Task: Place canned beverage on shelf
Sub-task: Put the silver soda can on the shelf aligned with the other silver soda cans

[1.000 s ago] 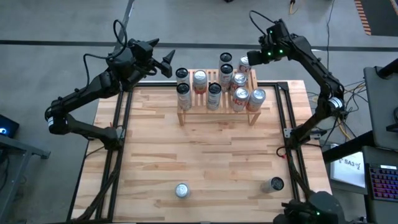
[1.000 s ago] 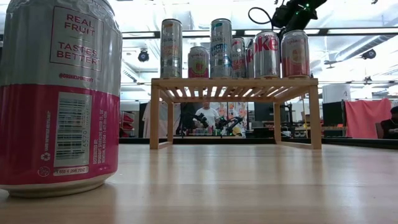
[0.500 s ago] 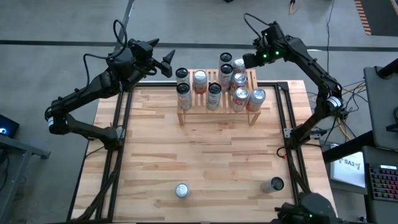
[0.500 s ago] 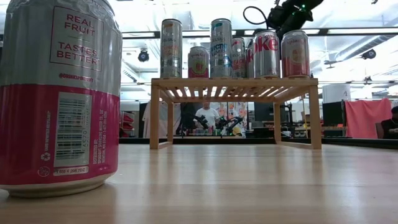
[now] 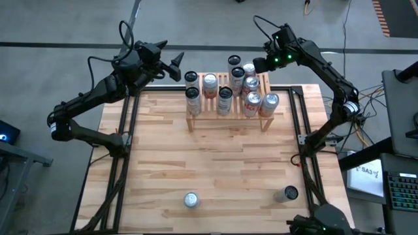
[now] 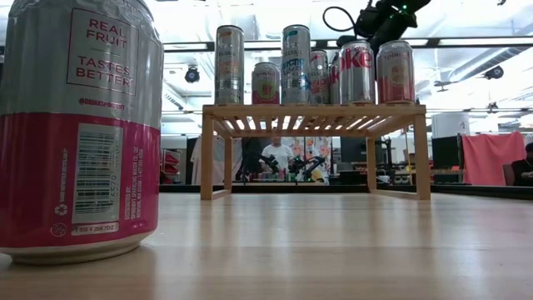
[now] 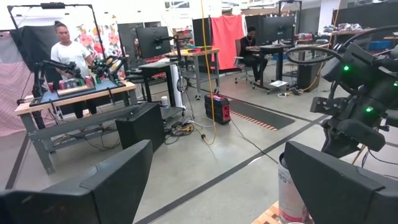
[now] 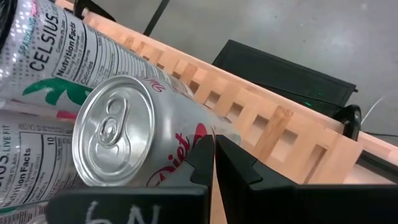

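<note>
While the left gripper hangs with its fingers spread wide and nothing between them off the table's far-left corner, at about ten o'clock from the table's middle, the wooden shelf stands at the twelve o'clock edge of the tabletop with a cluster of upright cans on its slatted top. On its left part stand two dark-topped cans and a silver-topped can, then toward the middle another can and, behind it, one at the far edge. On its right part are several pink-and-white cans, and in the low view a Diet Coke can and a pink can show at that end. The right gripper is pinched fully shut and empty, just above the Diet Coke can at the shelf's far-right corner; its wrist view shows that can's top beside a Celsius can. Two cans remain off the shelf: a silver-topped one at six o'clock near the front edge, and a dark-topped one at about five o'clock.
</note>
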`<state>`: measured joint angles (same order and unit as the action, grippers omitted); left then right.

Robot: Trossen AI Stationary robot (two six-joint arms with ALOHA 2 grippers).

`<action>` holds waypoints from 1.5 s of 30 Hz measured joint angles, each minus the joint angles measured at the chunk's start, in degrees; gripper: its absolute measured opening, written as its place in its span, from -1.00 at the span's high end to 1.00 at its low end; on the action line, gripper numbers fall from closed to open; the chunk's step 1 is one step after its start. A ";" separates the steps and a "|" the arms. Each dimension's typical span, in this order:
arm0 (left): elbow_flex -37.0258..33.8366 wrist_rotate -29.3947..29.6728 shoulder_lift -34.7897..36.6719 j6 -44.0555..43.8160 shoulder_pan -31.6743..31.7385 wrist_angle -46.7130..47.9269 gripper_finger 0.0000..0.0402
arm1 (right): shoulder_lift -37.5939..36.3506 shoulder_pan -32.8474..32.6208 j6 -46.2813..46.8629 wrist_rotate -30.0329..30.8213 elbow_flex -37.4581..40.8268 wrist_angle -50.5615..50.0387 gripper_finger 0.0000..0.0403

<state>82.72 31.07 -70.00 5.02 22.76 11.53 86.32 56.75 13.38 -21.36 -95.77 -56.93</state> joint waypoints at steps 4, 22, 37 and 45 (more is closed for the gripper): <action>0.00 0.00 0.00 0.00 0.00 0.00 -0.74 | 0.00 0.01 0.59 0.27 0.00 -0.75 0.96; 0.00 0.00 0.00 0.02 0.00 0.00 -0.74 | -1.68 0.92 -0.33 4.38 -0.48 -4.74 0.96; 0.00 -0.02 0.00 -1.25 0.00 0.00 -0.74 | -1.38 0.83 0.16 2.24 -0.50 -0.20 0.96; 0.00 -0.02 0.00 -1.27 0.00 0.00 -0.74 | -1.79 0.62 2.97 -0.13 -0.52 -0.29 0.96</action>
<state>82.72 31.05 -70.00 3.75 22.76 11.53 84.54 57.36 16.35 -21.49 -96.29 -57.22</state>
